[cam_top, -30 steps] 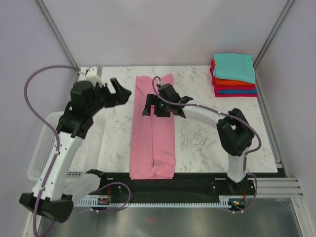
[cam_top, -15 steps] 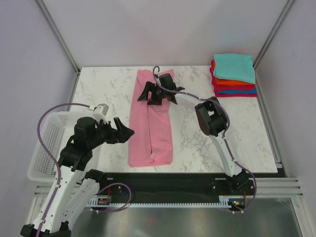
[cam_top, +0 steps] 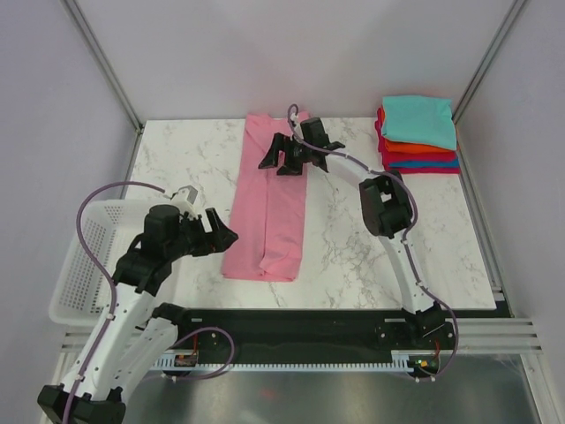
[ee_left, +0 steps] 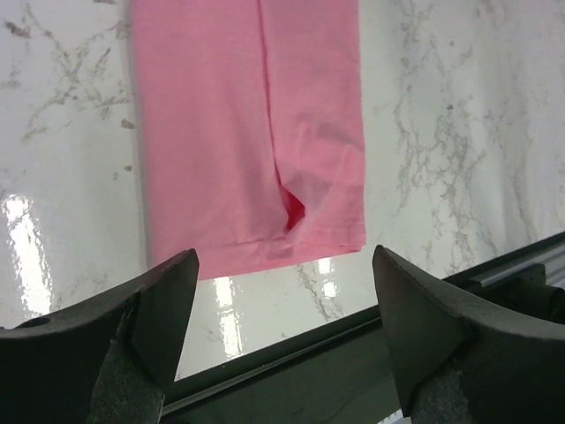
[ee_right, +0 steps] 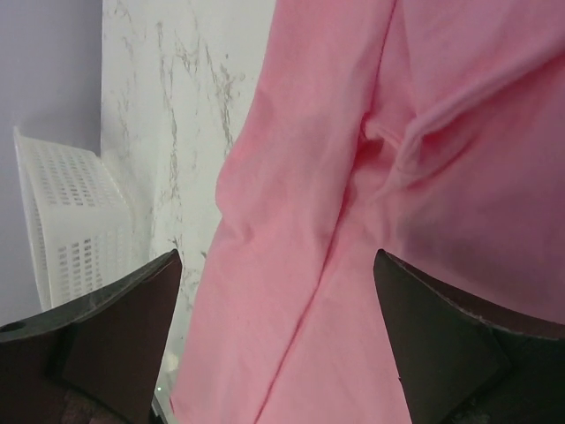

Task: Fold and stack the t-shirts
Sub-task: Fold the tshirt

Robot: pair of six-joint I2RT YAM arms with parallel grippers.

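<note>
The pink t-shirt lies flat on the marble table as a long narrow strip folded lengthwise, running from the far edge toward the near side. My right gripper hovers open over its far part, and only pink cloth shows beneath the gripper. My left gripper stands open just left of the shirt's near end. In the left wrist view the shirt's hem lies beyond the empty gripper. The folded t-shirts sit stacked at the far right corner, teal on top.
A white mesh basket stands off the table's left edge, also seen as the basket in the right wrist view. The table's dark front rail runs just below the left gripper. Bare marble lies between the shirt and the stack.
The pink shirt has slid away from the near edge toward the far edge. My right gripper moved farther back along it. The left arm swung from the far left down beside the shirt's near end.
</note>
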